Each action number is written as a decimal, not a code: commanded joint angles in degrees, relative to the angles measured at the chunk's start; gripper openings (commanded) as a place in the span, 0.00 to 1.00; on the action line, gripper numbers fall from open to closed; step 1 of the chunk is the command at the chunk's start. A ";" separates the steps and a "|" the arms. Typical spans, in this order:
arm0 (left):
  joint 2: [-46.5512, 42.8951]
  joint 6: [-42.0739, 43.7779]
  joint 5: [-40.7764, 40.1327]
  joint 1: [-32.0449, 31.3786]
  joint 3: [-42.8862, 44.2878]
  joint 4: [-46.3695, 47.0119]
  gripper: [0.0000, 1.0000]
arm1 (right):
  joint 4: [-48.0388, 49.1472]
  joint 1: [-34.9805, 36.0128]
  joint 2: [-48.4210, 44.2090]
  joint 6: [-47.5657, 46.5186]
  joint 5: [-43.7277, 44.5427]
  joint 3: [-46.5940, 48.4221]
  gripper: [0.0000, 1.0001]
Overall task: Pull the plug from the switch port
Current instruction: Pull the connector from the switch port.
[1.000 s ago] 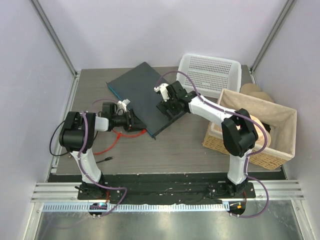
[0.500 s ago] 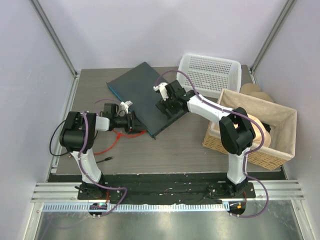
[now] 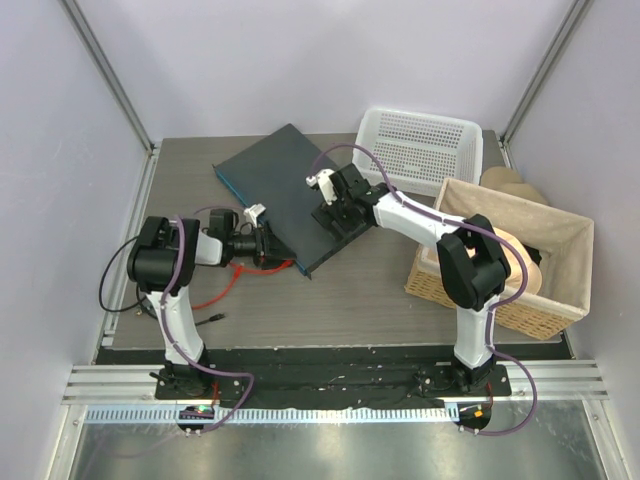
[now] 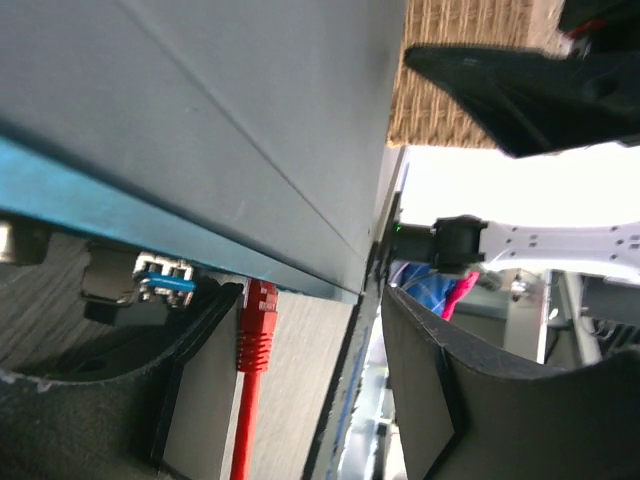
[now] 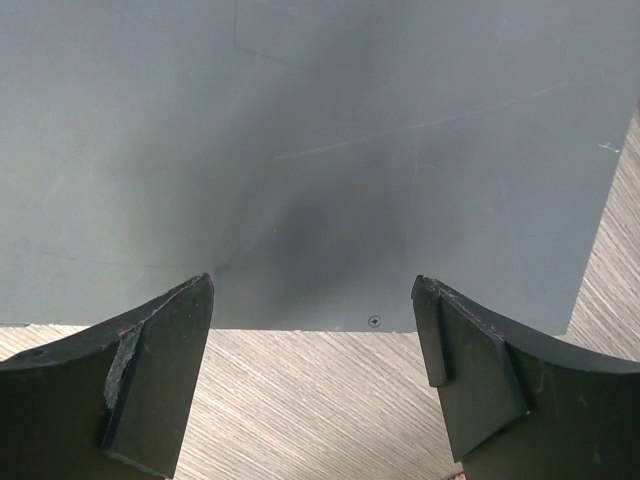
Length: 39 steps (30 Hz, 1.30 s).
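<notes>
The switch [image 3: 280,185] is a flat dark slate box lying aslant mid-table. In the left wrist view its bluish front edge [image 4: 150,215] runs above the red plug [image 4: 258,312], which sits in a port with its red cable [image 3: 215,295] trailing toward the left arm. My left gripper [image 4: 315,320] is open at that front edge; the plug stands between the fingers, close beside the left finger [image 4: 195,370]. My right gripper [image 5: 315,310] is open over the switch's top [image 5: 320,150] at its right edge, with nothing between the fingers.
A white perforated basket [image 3: 420,145] stands at the back right. A wicker basket [image 3: 500,255] with tan items sits at the right. A small black cable end [image 3: 215,318] lies by the left arm's base. Enclosure walls close in both sides.
The left arm's elbow has shifted slightly right, bringing its gripper in closer at the switch's front edge. The right gripper has stayed in place over the switch. Both stay open.
</notes>
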 commanded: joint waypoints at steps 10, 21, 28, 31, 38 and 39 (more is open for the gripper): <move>-6.03 2.98 -23.35 0.35 -3.02 -14.67 0.63 | 2.33 1.08 -3.82 -1.25 0.79 -1.91 0.89; -2.18 -4.74 -16.69 0.00 -6.81 1.40 0.64 | 2.33 2.57 -3.29 -2.13 1.85 -1.82 0.88; 3.35 -10.54 -10.19 -0.09 -6.81 12.13 0.62 | 2.42 3.19 -3.38 -2.92 2.55 -2.44 0.88; 6.60 -14.40 -6.85 -0.09 -6.37 17.92 0.61 | 2.50 3.19 -3.29 -3.10 2.90 -2.79 0.89; 8.63 -19.51 -5.61 0.79 -8.55 31.17 0.59 | 2.68 3.28 -3.03 -3.27 3.17 -2.53 0.88; 9.07 -20.56 -5.44 0.96 -9.00 33.73 0.58 | 2.68 3.28 -3.03 -3.36 3.17 -2.61 0.88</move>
